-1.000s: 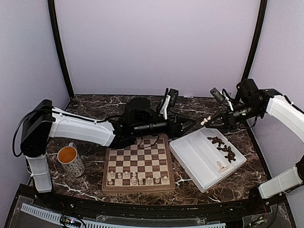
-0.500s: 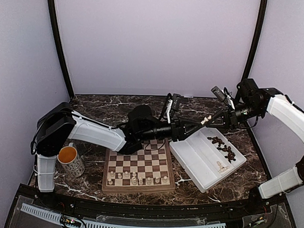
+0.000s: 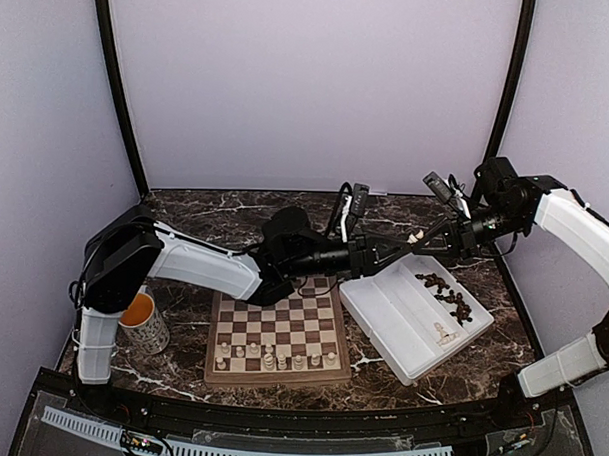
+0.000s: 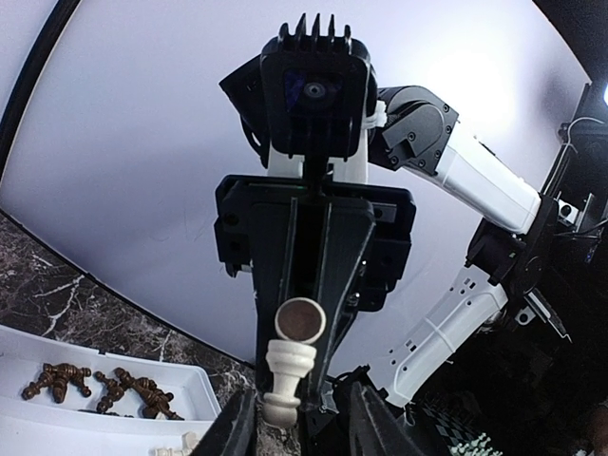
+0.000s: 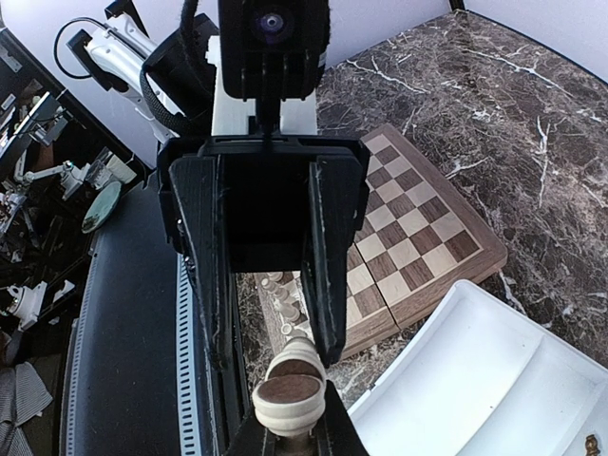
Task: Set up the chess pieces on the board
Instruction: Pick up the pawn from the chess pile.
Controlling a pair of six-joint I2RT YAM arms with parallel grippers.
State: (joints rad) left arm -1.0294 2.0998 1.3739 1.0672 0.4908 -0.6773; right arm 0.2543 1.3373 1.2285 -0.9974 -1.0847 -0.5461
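Note:
My right gripper [image 3: 418, 237] is shut on a pale chess piece [image 3: 413, 238] and holds it in the air above the white tray's far left corner. In the right wrist view the piece [image 5: 290, 399] sits between my own fingers, brown felt base up. My left gripper [image 3: 402, 246] is open and reaches across from the left; its fingers [image 5: 328, 285] stand either side of the piece [image 4: 288, 366] without closing on it. The board [image 3: 281, 327] lies below at centre, with several pale pieces [image 3: 270, 358] along its near rows.
A white compartmented tray [image 3: 396, 316] lies right of the board, with several dark pieces [image 3: 447, 291] and a few pale ones [image 3: 443, 334] in it. A mug of orange liquid [image 3: 141, 320] stands left of the board. The left arm stretches over the board's far edge.
My left arm has stretched further right, bringing its open gripper up around the piece held by the right gripper. The right gripper has stayed where it was.

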